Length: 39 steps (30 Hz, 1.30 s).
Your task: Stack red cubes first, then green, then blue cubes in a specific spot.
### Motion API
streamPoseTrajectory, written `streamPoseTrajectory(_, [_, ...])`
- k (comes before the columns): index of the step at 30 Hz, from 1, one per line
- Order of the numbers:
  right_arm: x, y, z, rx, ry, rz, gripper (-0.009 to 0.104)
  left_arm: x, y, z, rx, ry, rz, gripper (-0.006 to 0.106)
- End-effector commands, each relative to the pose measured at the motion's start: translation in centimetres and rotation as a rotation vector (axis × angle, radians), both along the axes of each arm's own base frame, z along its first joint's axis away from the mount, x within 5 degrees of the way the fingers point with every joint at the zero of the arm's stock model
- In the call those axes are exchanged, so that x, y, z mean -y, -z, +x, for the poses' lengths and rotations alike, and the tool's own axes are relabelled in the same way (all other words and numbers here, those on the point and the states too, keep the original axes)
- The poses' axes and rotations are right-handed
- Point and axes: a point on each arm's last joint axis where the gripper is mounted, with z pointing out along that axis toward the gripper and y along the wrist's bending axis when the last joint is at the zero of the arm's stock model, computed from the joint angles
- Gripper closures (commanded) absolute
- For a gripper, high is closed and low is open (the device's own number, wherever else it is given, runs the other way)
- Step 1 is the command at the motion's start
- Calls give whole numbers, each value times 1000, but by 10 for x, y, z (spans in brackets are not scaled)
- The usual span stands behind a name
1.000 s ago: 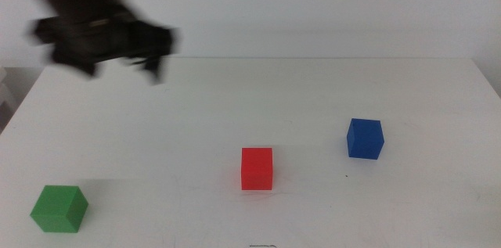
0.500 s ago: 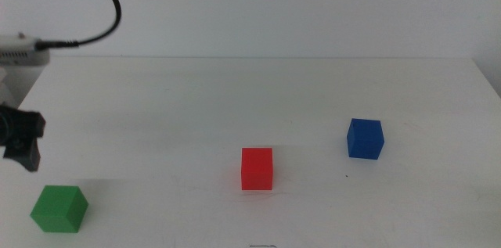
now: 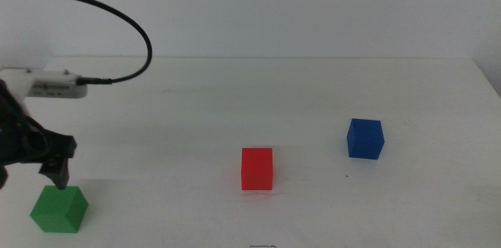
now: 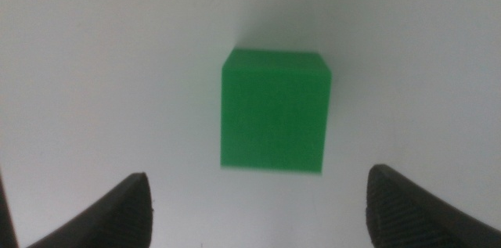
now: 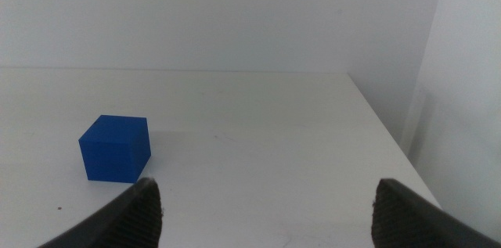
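Green cube [image 4: 273, 112] under open left hand [image 4: 258, 209]

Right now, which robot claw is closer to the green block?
Left. The left gripper hovers just above the green block, open. The right gripper waits far off, near the blue block.

L gripper [image 3: 31, 171] has swung from high over the table's far-left area down to the near-left corner, now right above the green cube [image 3: 59, 208], jaws spread wide either side of it in wrist cam, not touching. Its cable now arcs overhead.
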Motion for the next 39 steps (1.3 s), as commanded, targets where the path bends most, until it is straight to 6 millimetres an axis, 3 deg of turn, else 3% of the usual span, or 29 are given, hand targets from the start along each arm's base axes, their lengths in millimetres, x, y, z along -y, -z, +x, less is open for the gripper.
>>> streamPoseTrajectory(1, [0, -14, -2, 109, 4, -23, 22, 1, -3, 7, 43, 9, -7, 7])
streamPoseTrajectory(19, [0, -14, -2, 109, 4, -23, 22, 2, 60, 32, -98, -5, -42, 7])
streamPoseTrajectory(25, [0, -14, -2, 109, 4, -23, 22, 2, 68, 34, -119, -3, -38, 11])
streamPoseTrajectory(27, [0, -14, -2, 109, 4, -23, 22, 2, 68, 34, -117, -14, -43, 18])
streamPoseTrajectory(30, [0, -14, -2, 109, 4, -23, 22, 2, 67, 34, -120, -18, -43, 39])
streamPoseTrajectory(34, [0, -14, -2, 109, 4, -23, 22, 5, 67, 34, -122, -33, -70, 77])
streamPoseTrajectory(35, [0, -14, -2, 109, 4, -23, 22, 8, 66, 32, -135, -51, -102, 94])
streamPoseTrajectory(36, [0, -14, -2, 109, 4, -23, 22, 10, 61, 30, -149, -81, -131, 102])
streamPoseTrajectory(39, [0, -14, -2, 109, 4, -23, 22, 19, 34, 24, -170, -159, -177, 102])
